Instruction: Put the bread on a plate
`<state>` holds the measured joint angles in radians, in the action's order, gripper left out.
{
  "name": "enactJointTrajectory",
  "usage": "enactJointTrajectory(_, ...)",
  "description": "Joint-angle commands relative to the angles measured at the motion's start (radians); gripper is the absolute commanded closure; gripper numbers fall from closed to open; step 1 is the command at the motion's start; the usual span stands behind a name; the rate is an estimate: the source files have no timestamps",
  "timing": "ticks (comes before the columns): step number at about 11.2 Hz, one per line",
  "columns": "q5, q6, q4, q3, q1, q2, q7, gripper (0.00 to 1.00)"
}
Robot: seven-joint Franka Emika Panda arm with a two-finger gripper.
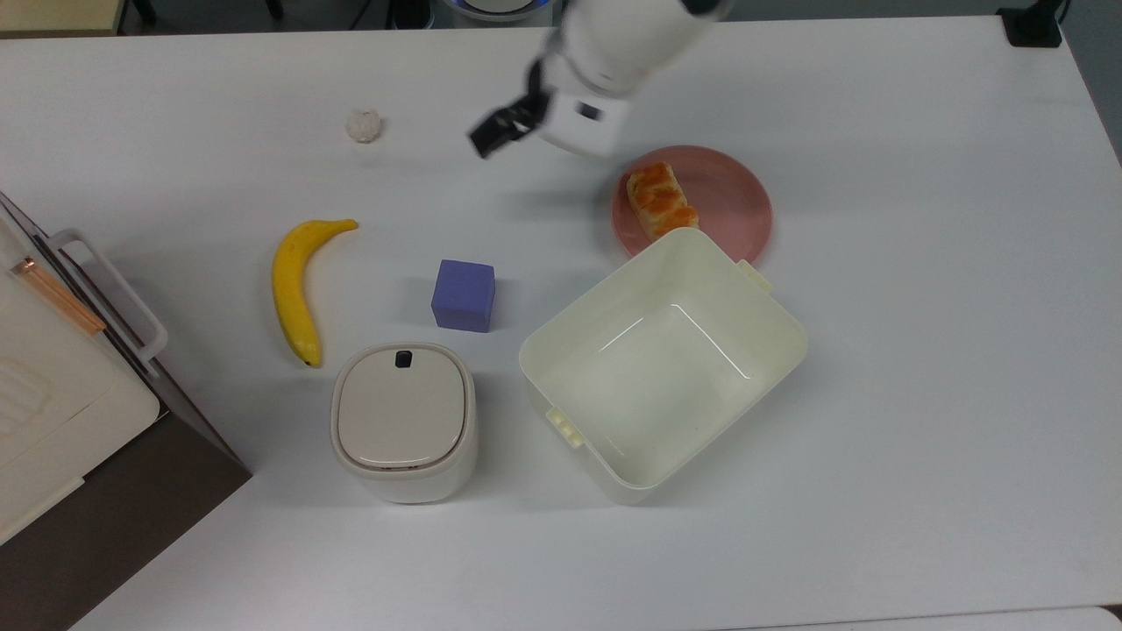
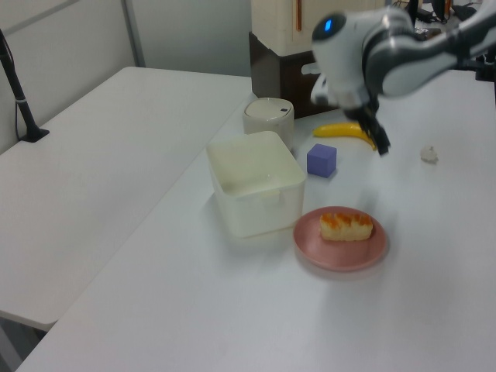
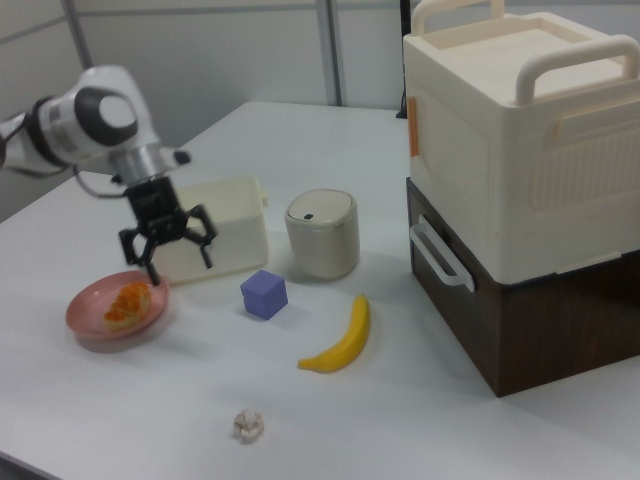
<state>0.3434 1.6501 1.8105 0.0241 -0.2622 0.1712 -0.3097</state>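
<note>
Starting at the top view's left: a banana [image 1: 295, 285] lies on the white table [image 1: 920, 350], a white lumpy ball [image 1: 363, 125] above it in the upper left of the frame. Centre frame, a purple cube [image 1: 463, 295] sits beside a lidded cream container [image 1: 403, 421]. The gripper [image 3: 168, 243] hangs in the air, fingers spread, holding nothing. Right of centre, the bread [image 1: 661, 201] lies on the pink plate [image 1: 736, 197], just above the big cream tub [image 1: 662, 364].
</note>
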Motion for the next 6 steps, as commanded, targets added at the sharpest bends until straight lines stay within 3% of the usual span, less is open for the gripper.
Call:
enactJointTrajectory(1,-0.210,-0.006,-0.091,0.037,0.116,-0.056,0.065,0.00)
enactJointTrajectory(2,-0.275,0.016,-0.143,0.062,0.145,-0.050,0.183,0.00)
enactJointTrajectory(6,-0.343,0.031,-0.321,0.068,0.279,-0.013,0.401,0.00)
